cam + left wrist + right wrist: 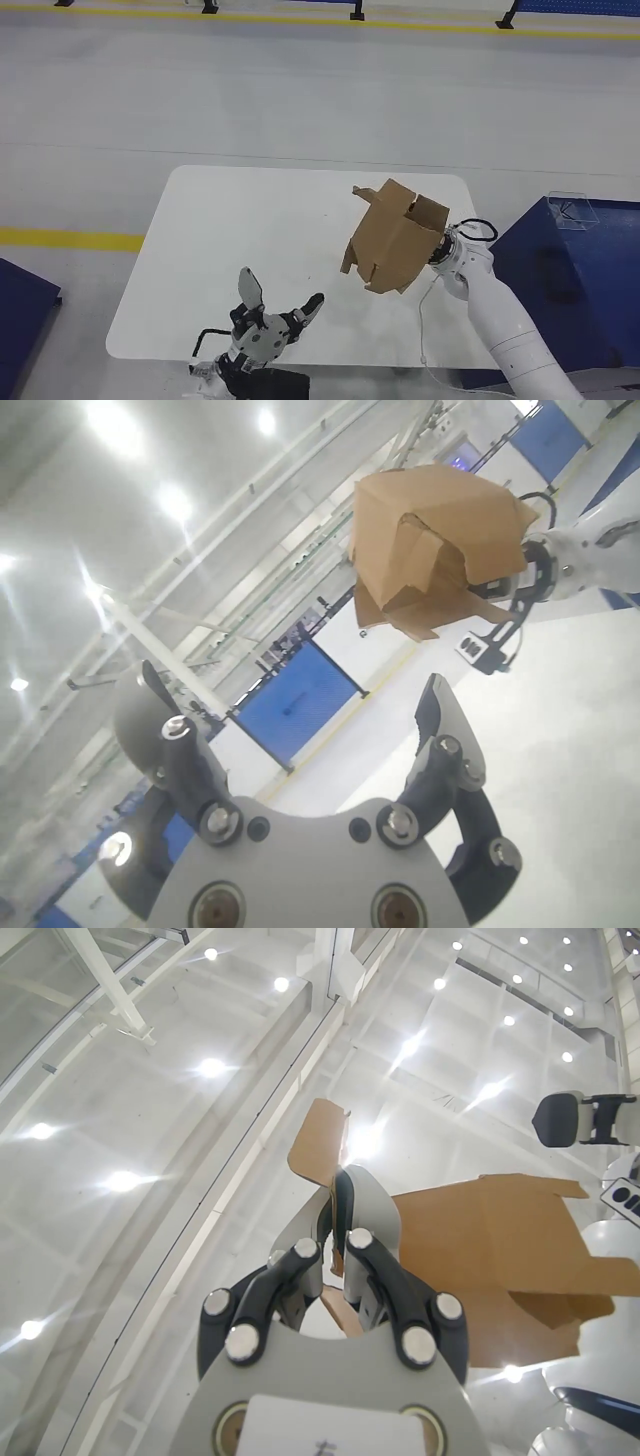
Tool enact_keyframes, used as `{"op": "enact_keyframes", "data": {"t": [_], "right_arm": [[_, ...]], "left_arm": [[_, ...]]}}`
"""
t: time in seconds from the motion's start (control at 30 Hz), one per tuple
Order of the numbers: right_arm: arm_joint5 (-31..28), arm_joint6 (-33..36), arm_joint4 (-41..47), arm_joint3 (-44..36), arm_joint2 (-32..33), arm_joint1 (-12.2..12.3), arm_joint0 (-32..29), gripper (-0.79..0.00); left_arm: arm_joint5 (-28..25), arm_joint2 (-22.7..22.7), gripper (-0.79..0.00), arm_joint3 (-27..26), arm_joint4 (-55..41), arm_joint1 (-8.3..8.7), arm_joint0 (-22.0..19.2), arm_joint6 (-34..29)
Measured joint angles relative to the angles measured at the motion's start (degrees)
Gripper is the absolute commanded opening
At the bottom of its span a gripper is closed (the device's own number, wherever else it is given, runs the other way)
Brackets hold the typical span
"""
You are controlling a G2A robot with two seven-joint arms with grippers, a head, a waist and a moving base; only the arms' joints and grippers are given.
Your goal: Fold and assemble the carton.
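Item 1: carton [392, 235], brown, partly folded, flaps loose. I see it tilted in the air above the table [230, 250].
Item 2: right gripper [339, 1183], fingers pinched tight on 1 carton flap.
Item 3: left gripper [283, 288], fingers spread wide, holding nothing; the carton hangs well beyond its fingertips.

One carton [392, 236] hangs toward three o'clock over one table [230, 230], with one left gripper [283, 290] and one right gripper [336, 1193].
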Motion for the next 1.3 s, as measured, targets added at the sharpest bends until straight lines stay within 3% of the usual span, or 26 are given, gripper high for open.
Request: {"op": "enact_keyframes", "data": {"t": [0.1,0.33,0.7,0.93,1.17,1.3], "right_arm": [[0.43,-0.16,0.14,0.24,-0.28,-0.3,0.19,-0.785],[1.06,-0.35,-0.44,0.36,-0.22,-0.76,0.68,-0.785],[2.93,1.25,-1.61,-0.7,0.1,-1.03,0.55,-0.785],[4.16,0.0,-1.28,-1.37,0.37,-0.82,0.44,-0.785],[5.37,-1.22,-1.18,-2.32,-0.35,-0.75,0.53,-0.785],[5.64,-1.48,-1.26,-2.85,-0.79,-0.7,0.52,-0.785]], "left_arm": [[2.64,3.34,0.0,1.39,7.23,-0.76,-0.77,-2.79],[1.42,9.21,0.0,3.21,11.76,-2.53,-5.37,-6.17],[-0.86,12.03,0.0,5.45,2.77,-4.8,-11.93,-6.01],[-0.42,12.52,0.0,5.93,1.59,-5.69,-13.43,-5.34],[0.03,13.77,-0.105,6.47,2.51,-6.72,-15.01,-5.52],[-0.45,14.48,-0.283,7.16,2.83,-7.43,-16.34,-6.37]]}}
